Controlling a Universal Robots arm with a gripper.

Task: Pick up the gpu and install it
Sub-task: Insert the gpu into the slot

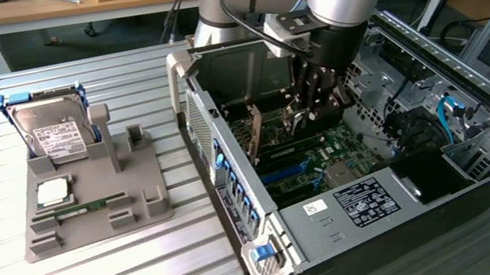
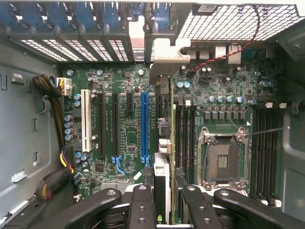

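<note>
I have my gripper (image 2: pixel 164 200) clamped on the gpu (image 2: pixel 162 164), edge-down over the motherboard (image 2: pixel 125 76), long axis parallel to the blue PCIe slot (image 2: pixel 144 126), just beside it toward the CPU socket (image 2: pixel 221 162).

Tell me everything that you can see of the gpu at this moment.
The gpu is a thin card, seen edge-on in the wrist view, with a silver metal bracket at one end. It stands on edge inside the computer case, over the green motherboard, beside the long blue slot. The gripper is shut on it.
</note>
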